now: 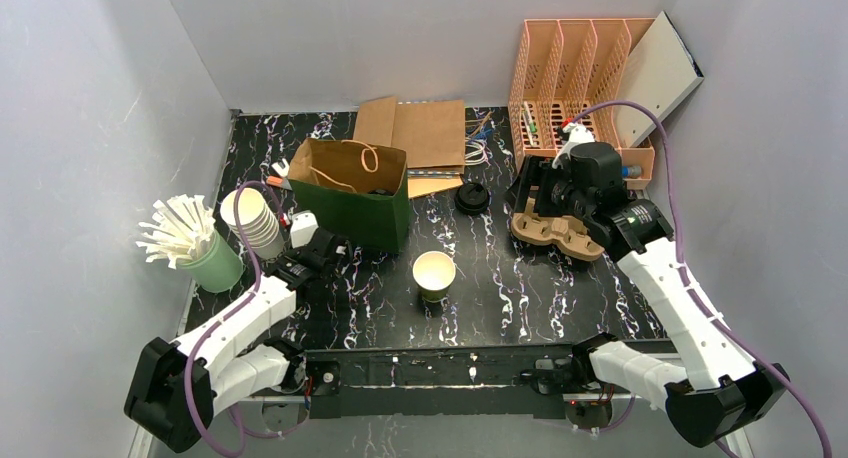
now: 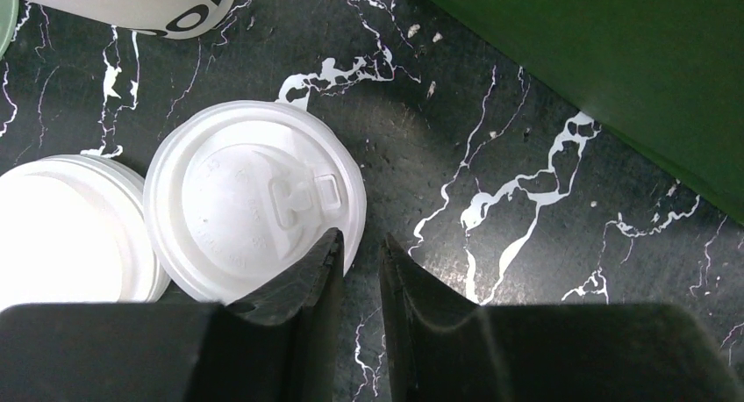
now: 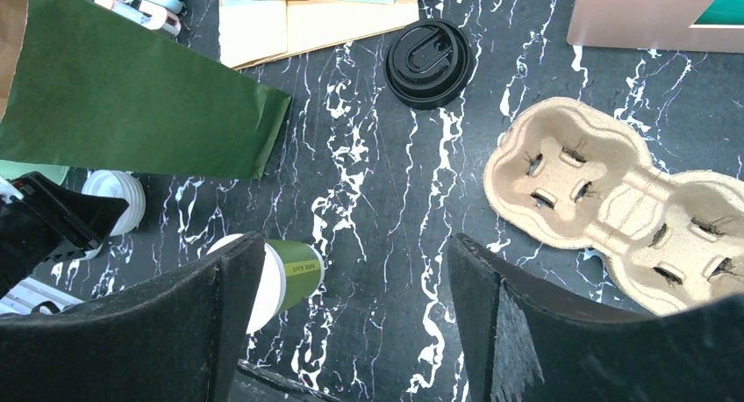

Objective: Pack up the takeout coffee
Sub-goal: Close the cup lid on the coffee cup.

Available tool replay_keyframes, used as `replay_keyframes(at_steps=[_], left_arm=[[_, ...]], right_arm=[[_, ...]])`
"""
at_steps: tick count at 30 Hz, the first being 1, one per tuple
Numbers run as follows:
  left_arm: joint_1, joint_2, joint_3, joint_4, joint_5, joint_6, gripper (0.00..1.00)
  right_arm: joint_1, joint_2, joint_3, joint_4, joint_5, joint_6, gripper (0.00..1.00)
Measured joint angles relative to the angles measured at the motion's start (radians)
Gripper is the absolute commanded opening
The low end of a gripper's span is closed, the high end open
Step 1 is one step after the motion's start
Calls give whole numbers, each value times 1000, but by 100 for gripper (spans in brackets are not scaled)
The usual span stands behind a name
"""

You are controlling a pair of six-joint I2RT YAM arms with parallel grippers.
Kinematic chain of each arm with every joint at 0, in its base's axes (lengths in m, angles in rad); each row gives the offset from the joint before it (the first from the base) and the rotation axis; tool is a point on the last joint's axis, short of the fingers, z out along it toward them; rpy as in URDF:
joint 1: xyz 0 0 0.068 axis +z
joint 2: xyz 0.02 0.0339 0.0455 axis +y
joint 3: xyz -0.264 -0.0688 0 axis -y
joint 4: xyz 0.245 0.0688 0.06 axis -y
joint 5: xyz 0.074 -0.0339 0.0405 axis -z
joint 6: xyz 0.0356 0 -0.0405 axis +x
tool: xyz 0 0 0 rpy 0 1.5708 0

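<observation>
Nearest me, in front of the green bag (image 1: 355, 193) and off its right corner, one paper cup (image 1: 434, 274) stands upright on the surface (image 1: 500, 288) with its mouth uncovered. I count just that single loose cup.

At the bag's near left corner sits the left pincer (image 2: 360, 244). Its jaws are drawn almost together with a slim gap, and I see nothing clamped between them. Just left of the bag, under that pincer, lie two stacks of white lids on the surface, touching or nearly so. One stack of white lids (image 2: 254, 200) has its rim under the tip of the left finger (image 2: 307, 275); the other (image 2: 70, 226) is beside it, further from the bag.

Further left of the bag are one stack of cups (image 1: 255, 218) and one holder of straws (image 1: 185, 233).

Right of the bag, near its far corner, lies one black lid (image 1: 472, 198). Well right of the bag is one pulp carrier (image 3: 614, 191), and the right pincer (image 3: 351, 270) hangs above the surface near it, jaws spread wide and empty.

Behind the bag lie flat brown bags (image 1: 425, 133). Behind and far to its right stands one peach organizer (image 1: 580, 88).
</observation>
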Motion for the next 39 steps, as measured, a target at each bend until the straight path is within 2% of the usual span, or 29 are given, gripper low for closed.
replay_keyframes(at_steps=[10,25,33,37,39], left_arm=[[23,23,-25,76,-2,-1,17],[27,52,-25,87,-3,4,16],[28,57,-25,87,-10,5,9],[32,57,-25,87,-10,5,0],[33,57,-25,86,-11,6,0]], right_arm=[[0,-2,-2,0,0,0,84],[0,-16,-16,1,0,0,84],[0,-28,-24,4,0,0,84],[0,-29,-34,3,0,0,84],[0,-31,-35,4,0,0,84]])
